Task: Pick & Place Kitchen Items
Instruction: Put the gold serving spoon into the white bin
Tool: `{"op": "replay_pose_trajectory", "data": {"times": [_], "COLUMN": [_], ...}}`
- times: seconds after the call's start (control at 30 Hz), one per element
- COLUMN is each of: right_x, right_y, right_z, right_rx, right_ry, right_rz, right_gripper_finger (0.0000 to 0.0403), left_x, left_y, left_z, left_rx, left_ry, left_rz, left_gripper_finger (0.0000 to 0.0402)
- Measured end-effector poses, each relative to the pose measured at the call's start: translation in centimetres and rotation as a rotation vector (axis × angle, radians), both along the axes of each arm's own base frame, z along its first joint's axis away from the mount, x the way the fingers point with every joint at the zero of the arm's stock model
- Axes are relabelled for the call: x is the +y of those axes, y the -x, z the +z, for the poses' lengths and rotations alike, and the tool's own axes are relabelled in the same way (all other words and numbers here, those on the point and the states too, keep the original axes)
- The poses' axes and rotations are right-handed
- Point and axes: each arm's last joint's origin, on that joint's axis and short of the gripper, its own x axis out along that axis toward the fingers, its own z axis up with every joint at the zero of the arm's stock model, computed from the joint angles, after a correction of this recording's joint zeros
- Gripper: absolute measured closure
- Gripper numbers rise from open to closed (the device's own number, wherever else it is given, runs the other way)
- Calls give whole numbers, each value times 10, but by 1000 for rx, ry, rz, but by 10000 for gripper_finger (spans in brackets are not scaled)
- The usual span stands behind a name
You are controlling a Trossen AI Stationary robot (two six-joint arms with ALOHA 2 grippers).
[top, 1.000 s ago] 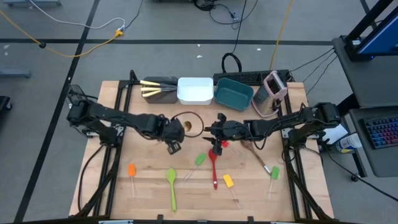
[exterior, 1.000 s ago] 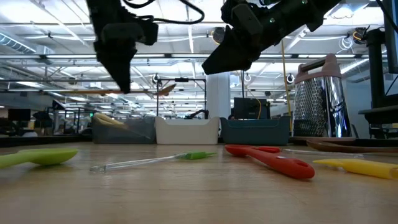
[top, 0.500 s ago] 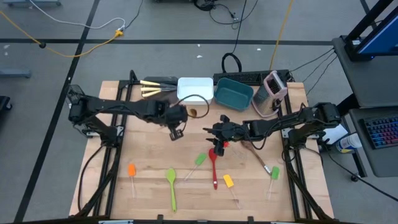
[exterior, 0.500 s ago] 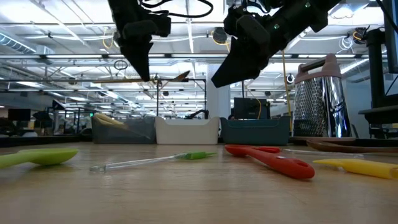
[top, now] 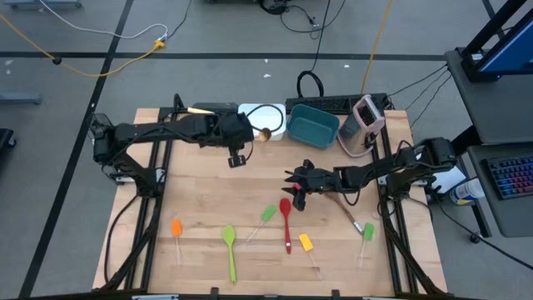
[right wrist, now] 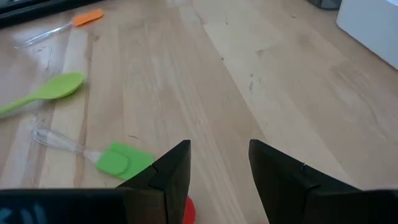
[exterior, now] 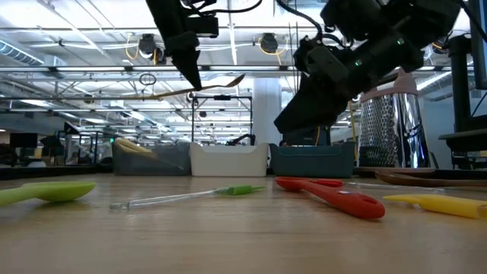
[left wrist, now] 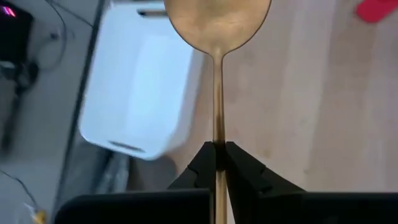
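Note:
My left gripper [top: 242, 143] is shut on a gold spoon [left wrist: 217, 18] and holds it high over the table. The spoon's bowl [top: 266, 133] is by the near right corner of the white tub [top: 268, 111]. My right gripper [top: 296, 185] stands open low over the table's middle, just above the bowl end of a red spoon [top: 286, 222] that lies flat on the wood. In the right wrist view a bit of that red spoon [right wrist: 188, 213] shows beside my open fingers. A green spatula [right wrist: 118, 159] lies flat close by. My left gripper pinches the gold spoon's thin handle [left wrist: 217, 134] between its two fingertips, about midway along the spoon. The fingers [exterior: 190, 70] come from above, slanting down, and lie across the handle. The spoon is lifted clear and nearly level, with its bowl end [exterior: 237, 78] a little higher.
On the near half lie an orange spatula [top: 176, 227], a green spoon [top: 229, 242], a yellow spatula [top: 306, 242], a second green spatula [top: 367, 231] and a brown spoon [top: 344, 208]. A teal tub [top: 312, 125] and a pink-and-grey grater [top: 366, 114] stand along the far edge.
My left gripper has risen and gone toward the far edge and the white tub. It has rolled, carrying the gold spoon clear of the table. My right gripper, still open, has sunk toward the red spoon.

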Motion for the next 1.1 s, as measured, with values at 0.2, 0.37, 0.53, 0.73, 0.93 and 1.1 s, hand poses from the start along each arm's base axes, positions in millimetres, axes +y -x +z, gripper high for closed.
{"op": "replay_pose_trajectory", "data": {"times": [0.2, 0.37, 0.53, 0.73, 0.93, 1.1], "right_x": [-1, -2, -2, -3, -2, -2], "right_y": [13, 24, 30, 31, 29, 29], "right_z": [-14, -26, -33, -34, -31, -31], "right_rx": [-32, -14, 8, 3, -26, -28], "right_ry": [-5, -51, -80, -104, -108, -121], "right_rz": [-2, -32, -53, -68, -67, -75], "right_gripper_finger": [248, 248, 248, 248, 248, 248], "left_x": [18, 30, 42, 63, 85, 103], "left_y": [-4, -6, -14, -37, -51, -54], "left_z": [7, 11, 1, -34, -76, -97], "left_rx": [-50, -59, -10, 84, 196, 270], "left_ry": [-119, -201, -268, -322, -341, -384], "left_rz": [-47, -100, -179, -227, -190, -169], "left_gripper_finger": [393, 394, 393, 397, 390, 397]}}
